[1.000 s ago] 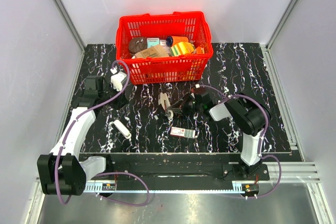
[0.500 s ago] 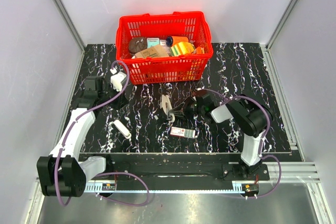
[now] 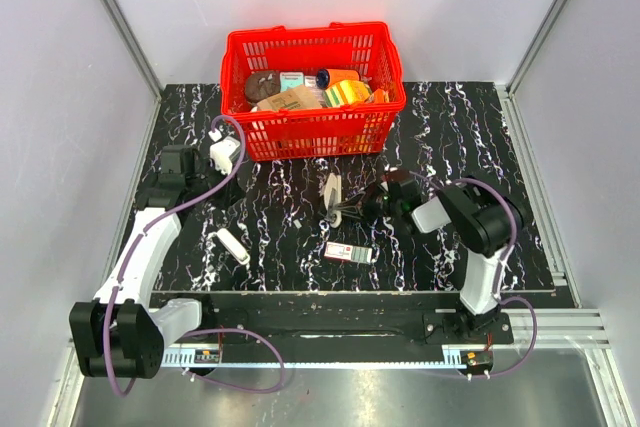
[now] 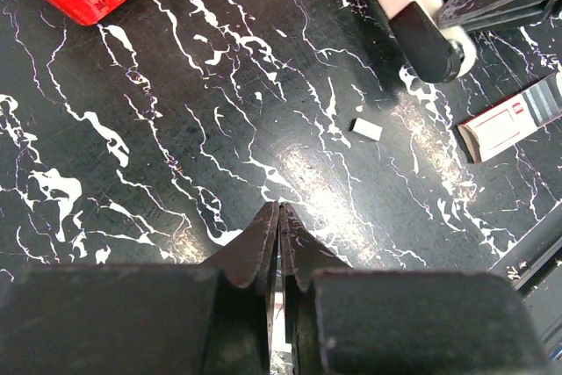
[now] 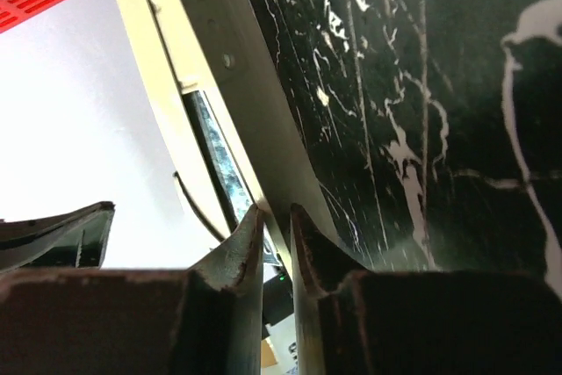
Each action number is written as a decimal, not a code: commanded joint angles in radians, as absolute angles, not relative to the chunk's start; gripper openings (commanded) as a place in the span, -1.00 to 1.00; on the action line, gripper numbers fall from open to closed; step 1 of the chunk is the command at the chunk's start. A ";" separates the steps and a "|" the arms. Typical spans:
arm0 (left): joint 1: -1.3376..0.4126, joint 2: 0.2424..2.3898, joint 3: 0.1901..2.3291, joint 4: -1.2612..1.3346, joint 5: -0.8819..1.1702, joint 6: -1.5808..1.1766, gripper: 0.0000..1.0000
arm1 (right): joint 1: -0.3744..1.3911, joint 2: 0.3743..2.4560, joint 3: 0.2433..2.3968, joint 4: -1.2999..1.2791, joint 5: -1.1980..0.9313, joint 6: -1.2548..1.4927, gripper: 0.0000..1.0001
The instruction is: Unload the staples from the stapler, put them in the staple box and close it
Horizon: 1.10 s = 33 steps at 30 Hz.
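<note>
1. Stapler (image 3: 332, 189): mid-table, on the near side of the red basket (image 3: 310, 137).
2. Right claw (image 5: 275, 213): clamped on the stapler.
3. Left claw (image 4: 279, 213): fingers pressed together, empty, at the table's left.

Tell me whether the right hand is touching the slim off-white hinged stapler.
Touching. The right wrist view shows the right hand closed on the off-white stapler, whose body runs down between both fingertips.
</note>
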<state>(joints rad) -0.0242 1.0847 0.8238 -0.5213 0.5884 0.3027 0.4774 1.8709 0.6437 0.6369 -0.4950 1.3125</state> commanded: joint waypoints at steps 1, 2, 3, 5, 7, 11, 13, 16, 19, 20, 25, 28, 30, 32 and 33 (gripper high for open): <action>-0.020 1.055 0.838 -0.479 0.635 0.287 -0.84 | 0.485 2.031 0.572 0.858 -0.593 1.500 -0.77; -0.020 1.058 0.838 -0.479 0.640 0.282 -0.84 | 0.491 2.045 0.562 0.924 -0.597 1.537 -0.74; -0.020 1.058 0.839 -0.479 0.644 0.281 -0.83 | 0.492 2.055 0.557 0.975 -0.598 1.566 -0.70; -0.020 1.069 0.841 -0.479 0.652 0.275 -0.82 | 0.494 2.036 0.552 0.959 -0.569 1.565 -0.47; -0.020 1.074 0.844 -0.479 0.649 0.275 -0.82 | 0.492 1.982 0.561 0.847 -0.540 1.517 -0.09; -0.020 1.068 0.844 -0.479 0.644 0.282 -0.82 | 0.492 1.843 0.574 0.590 -0.454 1.415 0.32; -0.020 1.068 0.845 -0.480 0.641 0.285 -0.82 | 0.491 1.771 0.586 0.453 -0.401 1.362 0.41; -0.020 1.066 0.844 -0.482 0.641 0.288 -0.81 | 0.498 1.642 0.671 0.150 -0.280 1.193 0.43; -0.020 1.072 0.845 -0.477 0.637 0.284 -0.81 | 0.566 1.562 0.816 -0.113 -0.112 1.033 0.43; -0.020 1.074 0.844 -0.474 0.638 0.281 -0.81 | 0.590 1.562 0.880 -0.177 -0.054 0.987 0.42; -0.020 1.088 0.845 -0.465 0.635 0.261 -0.82 | 0.742 1.681 1.196 -0.455 0.225 0.806 0.43; -0.020 1.081 0.845 -0.465 0.621 0.264 -0.81 | 0.791 1.790 1.340 -0.560 0.316 0.756 0.42; -0.018 1.078 0.844 -0.465 0.615 0.265 -0.82 | 0.810 1.856 1.408 -0.616 0.362 0.738 0.41; -0.018 1.075 0.844 -0.468 0.614 0.267 -0.82 | 0.821 1.907 1.449 -0.652 0.408 0.726 0.40; -0.018 1.074 0.842 -0.466 0.614 0.265 -0.82 | 0.822 1.920 1.456 -0.656 0.422 0.724 0.37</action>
